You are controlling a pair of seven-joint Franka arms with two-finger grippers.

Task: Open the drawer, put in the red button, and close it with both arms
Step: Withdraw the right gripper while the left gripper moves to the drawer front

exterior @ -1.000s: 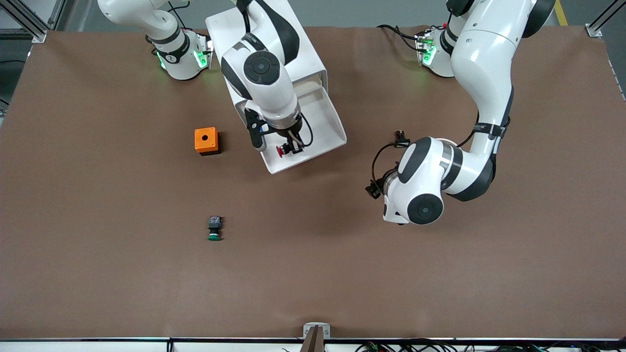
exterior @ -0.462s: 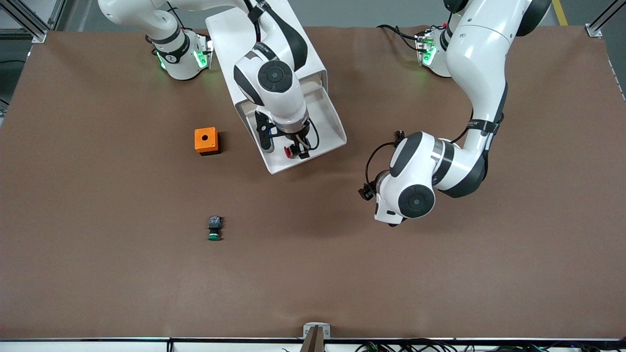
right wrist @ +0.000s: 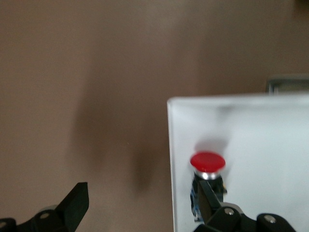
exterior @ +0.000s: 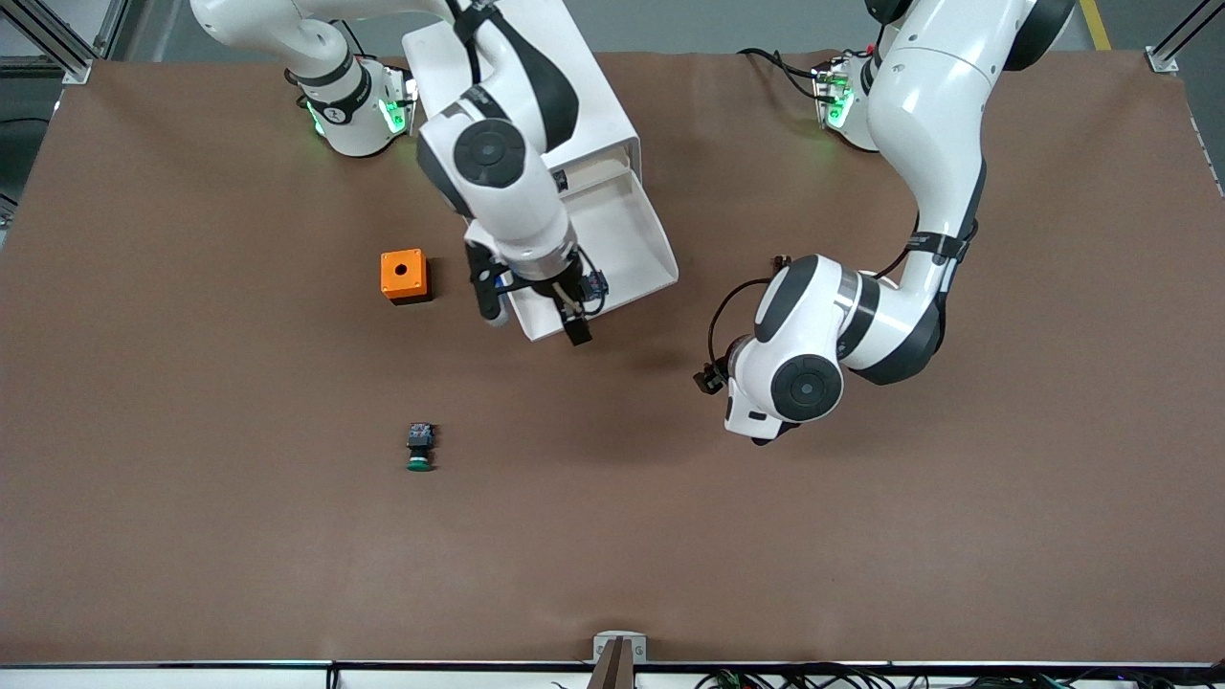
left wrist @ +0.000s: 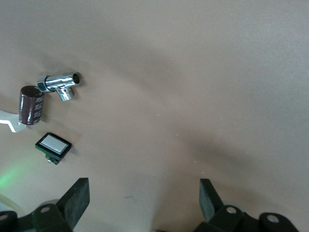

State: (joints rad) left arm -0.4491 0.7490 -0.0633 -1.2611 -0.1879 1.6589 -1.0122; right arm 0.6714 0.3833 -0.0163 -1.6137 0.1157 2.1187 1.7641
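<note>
The white drawer stands pulled open from its white cabinet. The red button lies in the drawer near its front corner; in the front view only its dark body shows beside the right wrist. My right gripper is open and empty above that corner of the drawer. In the right wrist view the right gripper has one finger over the button's body and the other over the table. My left gripper is open and empty over bare table, and in the front view it is mostly hidden under its wrist.
An orange box with a hole sits beside the drawer toward the right arm's end. A green-capped button lies nearer the front camera. The left wrist view shows a chrome fitting, a dark cylinder and a small white-faced switch.
The right gripper has let go of the red button in the drawer and drawn back to the drawer's front corner. The left arm has drifted a little toward the drawer.
</note>
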